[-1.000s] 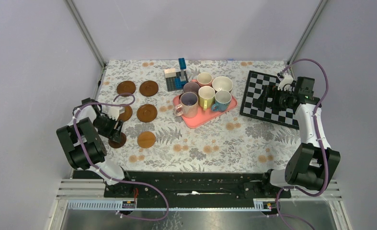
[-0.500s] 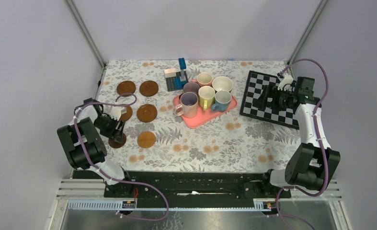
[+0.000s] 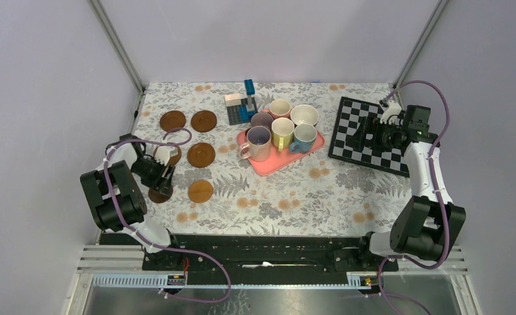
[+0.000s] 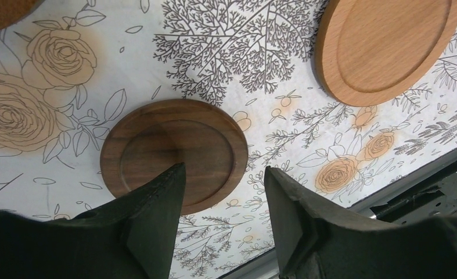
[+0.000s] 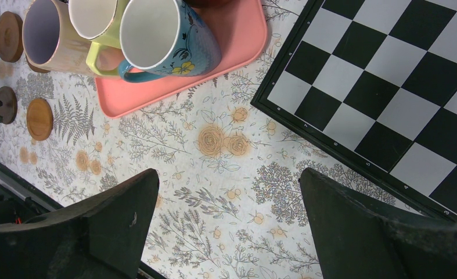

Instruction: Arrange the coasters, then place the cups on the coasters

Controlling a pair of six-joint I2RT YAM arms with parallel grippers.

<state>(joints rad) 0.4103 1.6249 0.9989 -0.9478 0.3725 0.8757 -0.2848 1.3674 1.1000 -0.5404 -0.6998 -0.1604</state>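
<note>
Hanging low over the dark coaster [image 4: 173, 136], the left pincer [image 4: 223, 174] has its fingers [image 4: 150, 215] partly apart and grips nothing. That coaster lies flat on the worktop [image 4: 261, 52], lower left in the top view, near a lighter coaster [image 4: 388, 46]. To grab it well, I think one finger should go past each edge, then squeeze gently. The right pincer [image 5: 229, 180] is wide open and empty. The cups [image 3: 281, 128] sit on the pink tray [image 3: 275, 163].

no readable text, labels, numbers (chessboard [image 5: 382, 87] rim marks illegible)
</note>
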